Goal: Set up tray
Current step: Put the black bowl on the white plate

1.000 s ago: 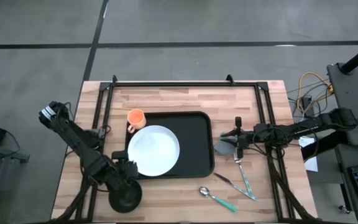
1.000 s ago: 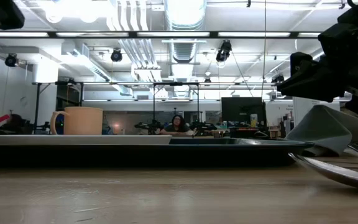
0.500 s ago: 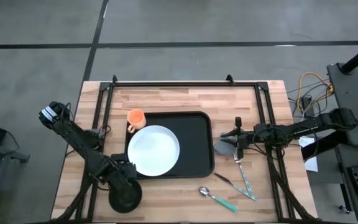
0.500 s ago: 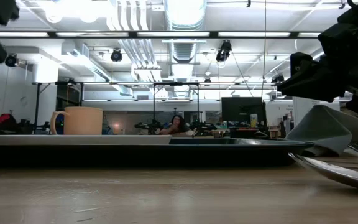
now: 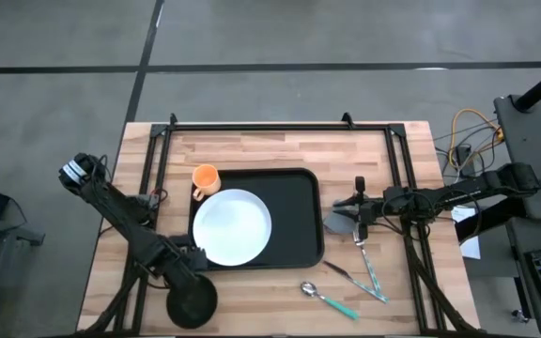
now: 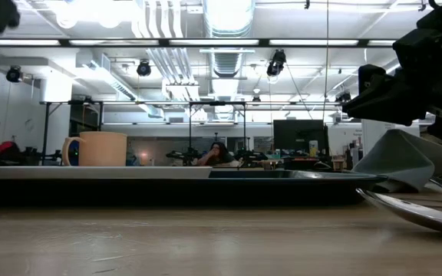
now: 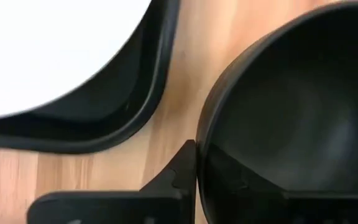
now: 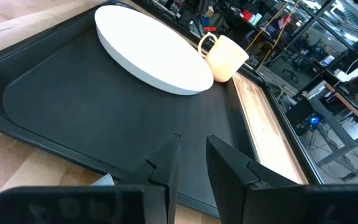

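I read the left tool (image 5: 188, 278) as clenched on the rim of the black bowl (image 5: 192, 302), at the desk (image 5: 280, 150) front edge just off the tray (image 5: 294, 211); its fingertips are mostly hidden. The tray sits mid-desk carrying the white plate (image 5: 233, 227). The right tool (image 5: 353, 218) hovers beside the tray's right edge, slightly parted over a grey napkin (image 5: 338, 223); I cannot confirm a grip.

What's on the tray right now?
The white plate lies on the tray, left of centre. The orange mug sits at its far-left corner. What's under the plate is hidden.
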You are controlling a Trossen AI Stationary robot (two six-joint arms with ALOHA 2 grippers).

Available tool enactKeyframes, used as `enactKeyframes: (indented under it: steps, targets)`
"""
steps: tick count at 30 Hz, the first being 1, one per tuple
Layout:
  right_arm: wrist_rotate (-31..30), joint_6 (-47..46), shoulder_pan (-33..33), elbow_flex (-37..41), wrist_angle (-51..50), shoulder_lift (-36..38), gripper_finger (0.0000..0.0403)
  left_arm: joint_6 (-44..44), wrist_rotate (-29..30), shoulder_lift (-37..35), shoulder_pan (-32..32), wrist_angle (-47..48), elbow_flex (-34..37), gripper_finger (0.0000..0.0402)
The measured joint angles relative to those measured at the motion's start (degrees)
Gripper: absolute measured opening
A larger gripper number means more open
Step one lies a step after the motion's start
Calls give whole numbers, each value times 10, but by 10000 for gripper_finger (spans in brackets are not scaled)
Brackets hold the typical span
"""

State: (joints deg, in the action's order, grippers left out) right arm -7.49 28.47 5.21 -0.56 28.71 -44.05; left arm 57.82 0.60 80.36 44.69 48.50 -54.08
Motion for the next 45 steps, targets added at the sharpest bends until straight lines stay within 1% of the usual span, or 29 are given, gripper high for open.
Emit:
enactKeyframes:
  steps: [4,9,12,14,17,20,23,26,30,45]
  targets:
    - [0,0,0,0,0,0,68,-50,37,0,0,0,-52,2]
    - [0,0,0,0,0,0,68,-103,109,0,-1,8,-123,1]
    - [0,0,0,0,0,0,68,-108,158,0,-3,59,-157,1]
    - [0,0,0,0,0,0,68,-108,171,0,-12,98,-170,1]
    - [0,0,0,0,0,0,68,-107,176,-1,-33,139,-176,1]
    - [0,0,0,0,-1,0,68,-117,172,-2,-71,147,-168,1]
    - [0,0,0,0,-1,0,68,-153,158,-2,-115,154,-159,1]
    - [0,0,0,0,-2,0,68,-189,159,-3,-154,155,-156,0]
    - [0,0,0,0,-3,0,68,-237,156,-9,-185,155,-157,0]
    - [0,-2,0,0,-7,0,68,-311,155,-11,-296,145,-133,0]
